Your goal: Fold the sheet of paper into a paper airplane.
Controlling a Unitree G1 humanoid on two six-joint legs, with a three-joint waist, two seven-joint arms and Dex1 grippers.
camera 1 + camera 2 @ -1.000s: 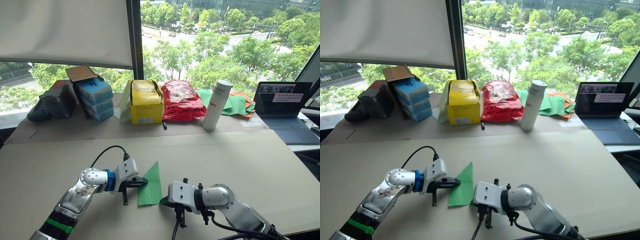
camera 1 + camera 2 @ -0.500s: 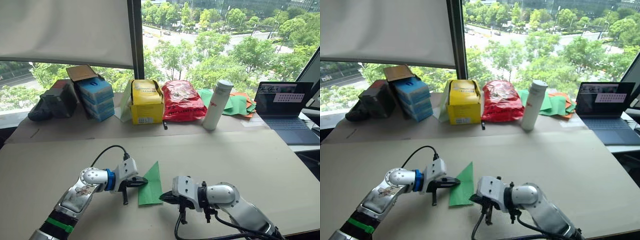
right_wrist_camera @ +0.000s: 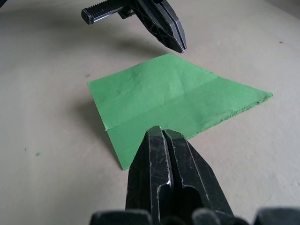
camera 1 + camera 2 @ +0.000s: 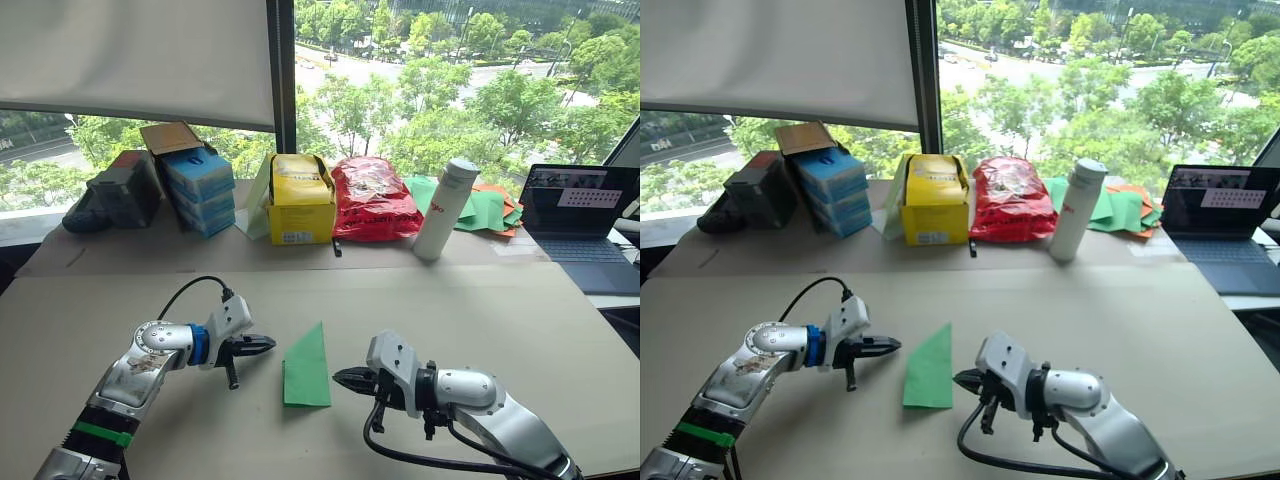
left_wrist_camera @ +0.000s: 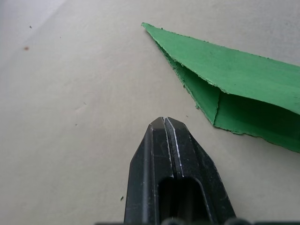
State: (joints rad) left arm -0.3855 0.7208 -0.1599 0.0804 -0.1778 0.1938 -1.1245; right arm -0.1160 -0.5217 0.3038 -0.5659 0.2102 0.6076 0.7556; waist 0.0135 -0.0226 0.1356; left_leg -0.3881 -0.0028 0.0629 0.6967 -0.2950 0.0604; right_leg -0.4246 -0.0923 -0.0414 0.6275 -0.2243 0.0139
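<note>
The bright green sheet of paper (image 4: 307, 365) lies on the beige table (image 4: 500, 310) with its fold gaping open, folded into a pointed wedge with its tip toward the far side and one crease along its length (image 3: 173, 98). My left gripper (image 4: 266, 343) is shut and empty, hovering a short way left of the paper with its tips aimed at it (image 5: 164, 122). On the paper's other side my right gripper (image 4: 340, 377) is shut too, just off the near right corner and touching nothing (image 3: 161, 132). The right wrist view also shows the left gripper (image 3: 178, 44) beyond the paper.
Along the table's back stand a dark bag (image 4: 110, 195), blue boxes (image 4: 195, 190), a yellow box (image 4: 300, 205), a red bag (image 4: 372, 200), a white bottle (image 4: 444, 210), a heap of green and orange sheets (image 4: 490, 210) and a laptop (image 4: 585, 225).
Both grippers have drawn back from the paper, the left one to the left and the right one to the right. The paper now lies free. The camera has shifted slightly.
</note>
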